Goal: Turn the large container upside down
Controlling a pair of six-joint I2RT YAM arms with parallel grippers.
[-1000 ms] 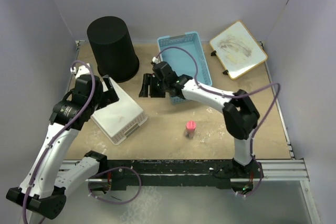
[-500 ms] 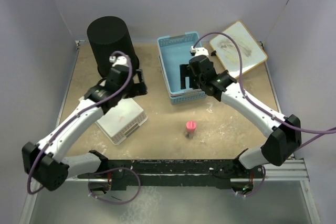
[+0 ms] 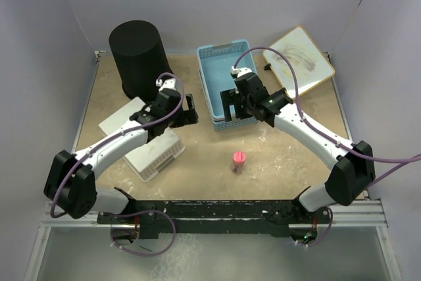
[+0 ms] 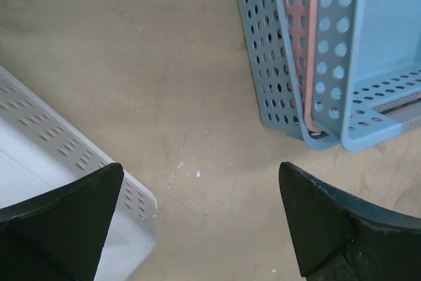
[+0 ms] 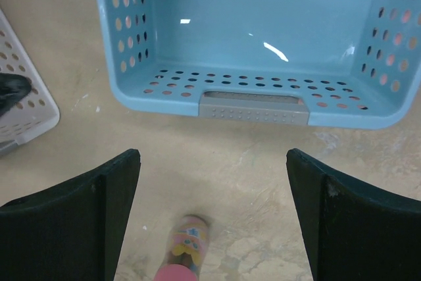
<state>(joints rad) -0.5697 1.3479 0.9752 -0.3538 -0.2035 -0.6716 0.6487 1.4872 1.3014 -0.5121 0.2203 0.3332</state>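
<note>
Jaws of my left gripper are standing wide apart, gripping nothing. It is hanging over bare tan table, between a corner of the white basket on one side and the blue basket on the other. In the left wrist view a pink basket is showing as a thin layer nested between blue perforated walls.

Jaws of my right gripper are likewise standing wide open and empty. It is hovering just in front of the blue basket's near end, where a grey grip strip is sitting in the rim. A small pink-capped bottle is standing on the table below; its colourful label is too blurred for me to read.

Farther out, the large container is standing at the far left corner of the table, narrower end up, apart from both grippers. A whiteboard is lying at the far right, carrying only smudged grey marks, no legible writing.
</note>
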